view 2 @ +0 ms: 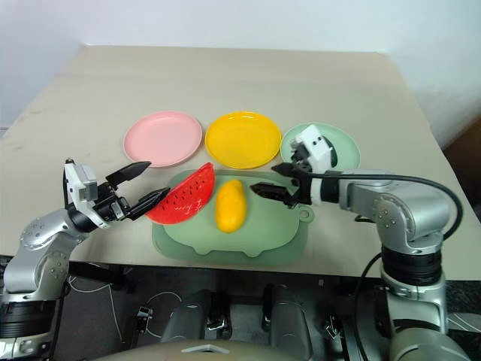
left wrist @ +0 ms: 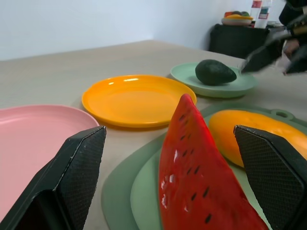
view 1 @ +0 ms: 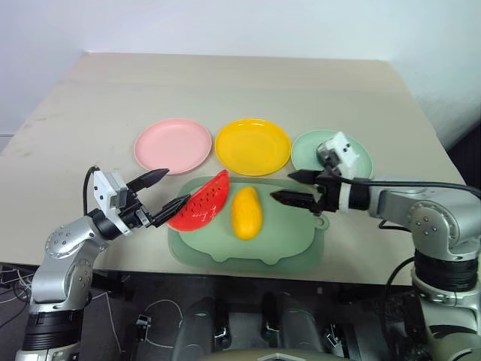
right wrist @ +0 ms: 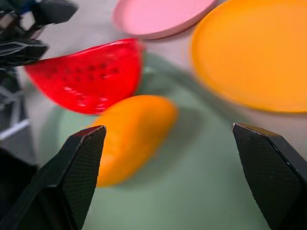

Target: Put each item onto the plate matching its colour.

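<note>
From the head camera I see a beige table [view 1: 248, 83] with three plates in a row: the pink plate [view 1: 173, 144], the yellow plate [view 1: 252, 146] and the pale green plate [view 1: 359, 150]. Nearer me lies the green mat [view 1: 289, 237], carrying the watermelon wedge [view 1: 201, 201] and, just beside it, the mango [view 1: 246, 212]. My left gripper [view 1: 162, 190] sits at the wedge's left end with its fingers spread, the lower tip at the rind; I cannot tell whether it touches. My right gripper [view 1: 294, 186] hangs over the mat's right side, fingers apart, holding nothing, pointing toward the mango.

Through the left wrist camera, the wedge [left wrist: 201, 177] stands on edge between my two wide-open fingers [left wrist: 72, 177], not clamped. The mango [left wrist: 259, 136] lies behind it on the mat, and the avocado [left wrist: 215, 72] rests on the pale green plate.

Through the right wrist camera, my spread fingers [right wrist: 76, 177] frame the mango [right wrist: 132, 136], with the wedge beyond it and the left gripper [right wrist: 29, 28] at the wedge's far end.
</note>
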